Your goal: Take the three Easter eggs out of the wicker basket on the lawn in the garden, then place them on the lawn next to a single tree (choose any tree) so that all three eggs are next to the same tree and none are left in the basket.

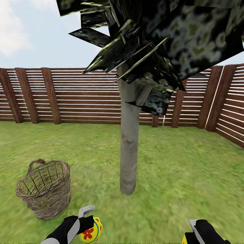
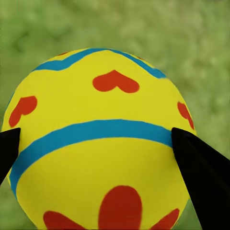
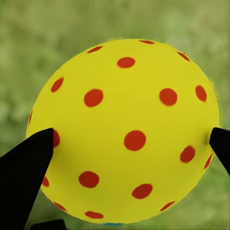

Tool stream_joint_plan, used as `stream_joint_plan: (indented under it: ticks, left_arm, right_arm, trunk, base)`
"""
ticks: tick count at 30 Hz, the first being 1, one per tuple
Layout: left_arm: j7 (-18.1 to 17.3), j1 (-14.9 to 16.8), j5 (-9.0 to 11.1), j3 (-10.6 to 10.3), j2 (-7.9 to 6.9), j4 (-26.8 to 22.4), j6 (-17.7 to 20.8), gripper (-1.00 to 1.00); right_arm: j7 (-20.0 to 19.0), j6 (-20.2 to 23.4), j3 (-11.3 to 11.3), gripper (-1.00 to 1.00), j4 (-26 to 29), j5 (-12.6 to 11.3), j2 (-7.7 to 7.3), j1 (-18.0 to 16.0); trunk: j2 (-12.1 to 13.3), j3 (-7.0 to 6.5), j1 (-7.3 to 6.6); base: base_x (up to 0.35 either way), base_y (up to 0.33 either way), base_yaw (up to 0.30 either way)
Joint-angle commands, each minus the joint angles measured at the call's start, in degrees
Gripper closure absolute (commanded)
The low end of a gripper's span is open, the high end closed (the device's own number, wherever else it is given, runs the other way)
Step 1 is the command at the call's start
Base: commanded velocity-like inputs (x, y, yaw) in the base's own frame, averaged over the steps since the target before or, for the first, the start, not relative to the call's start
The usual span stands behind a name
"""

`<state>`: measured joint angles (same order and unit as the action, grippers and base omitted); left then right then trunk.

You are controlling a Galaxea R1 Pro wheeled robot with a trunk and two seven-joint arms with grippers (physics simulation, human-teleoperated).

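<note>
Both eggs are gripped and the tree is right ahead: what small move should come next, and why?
Probably lower one arm toward the lawn near the tree trunk and release there. The left gripper holds the striped egg, the right gripper the dotted egg, both above grass, and the wicker basket stands beside the trunk.

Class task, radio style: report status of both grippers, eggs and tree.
Left gripper shut on striped egg. Right gripper shut on dotted egg. Tree ahead, wicker basket left of it.
</note>
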<state>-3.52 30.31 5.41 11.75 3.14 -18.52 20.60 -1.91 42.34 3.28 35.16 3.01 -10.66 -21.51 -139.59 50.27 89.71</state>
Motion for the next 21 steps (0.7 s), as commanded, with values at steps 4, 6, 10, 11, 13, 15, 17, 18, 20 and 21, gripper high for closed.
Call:
stream_joint_plan:
  ticks: [4, 6, 10, 11, 13, 15, 17, 18, 20, 21]
  left_arm:
    - [0.13, 0.01, 0.64, 0.23, -0.01, -0.12, 0.46, 1.0]
    - [0.28, 0.01, 0.69, 0.35, -0.06, -0.12, 0.49, 1.0]
    - [0.37, 0.01, 0.68, 0.34, -0.14, -0.12, 0.54, 1.0]
    - [0.41, 0.01, 0.6, 0.34, -0.78, -0.56, 0.86, 1.0]
    - [0.22, 0.01, 0.69, 0.37, -3.56, -1.07, 1.06, 1.0]
    - [0.12, 0.01, 0.75, 0.37, -5.32, -1.27, 1.1, 1.0]
    - [0.1, 0.01, 0.81, 0.43, -7.04, -1.85, 1.11, 1.0]
    - [0.09, 0.01, 0.82, 0.45, -7.28, -1.9, 1.11, 1.0]
    - [0.11, 0.01, 0.82, 0.4, -7.24, -1.88, 1.11, 1.0]
    - [0.14, 0.01, 0.83, 0.39, -7.18, -1.84, 1.11, 1.0]
  right_arm:
    - [-0.2, 0.28, 0.15, 1.0, 0.08, 0.28, 0.02, -0.02]
    - [-0.2, 0.27, 0.15, 1.0, 0.08, 0.25, 0.02, -0.02]
    - [-0.2, 0.29, 0.21, 1.0, 0.09, 0.24, 0.02, -0.02]
    - [-0.2, 0.29, 0.28, 1.0, 0.09, 0.18, -0.1, -0.02]
    - [-0.27, 0.29, 0.31, 1.0, 0.09, 0.16, -0.24, -0.02]
    - [-0.35, 0.29, 0.38, 1.0, 0.22, 0.12, -0.55, -0.02]
    - [-0.45, 0.29, 0.46, 1.0, 0.33, 0.13, -0.66, -0.02]
    - [-0.46, 0.29, 0.43, 1.0, 0.36, 0.09, -0.67, -0.02]
    - [-0.46, 0.29, 0.41, 1.0, 0.4, 0.13, -0.68, -0.02]
    - [-0.46, 0.29, 0.41, 1.0, 0.42, 0.11, -0.68, -0.02]
  trunk:
    - [-1.64, 0.78, 0.87]
    - [-2.45, 1.14, 1.31]
    - [-3.66, 1.9, 1.99]
    - [-3.67, 2.13, 2.02]
    - [-3.7, 2.57, 2.07]
    - [-3.73, 3.01, 2.12]
    - [-3.75, 3.45, 2.17]
    - [-3.77, 3.68, 2.2]
    - [-3.79, 4.12, 2.25]
    - [-3.81, 4.34, 2.28]
  base:
    - [0.0, 0.0, 0.0]
    - [0.0, 0.0, 0.0]
    - [0.0, 0.0, 0.0]
    - [0.0, 0.0, 0.0]
    - [0.0, 0.0, 0.0]
    - [0.0, 0.0, 0.0]
    - [0.0, 0.0, 0.0]
    - [0.0, 0.0, 0.0]
    - [0.0, 0.0, 0.0]
    - [0.0, 0.0, 0.0]
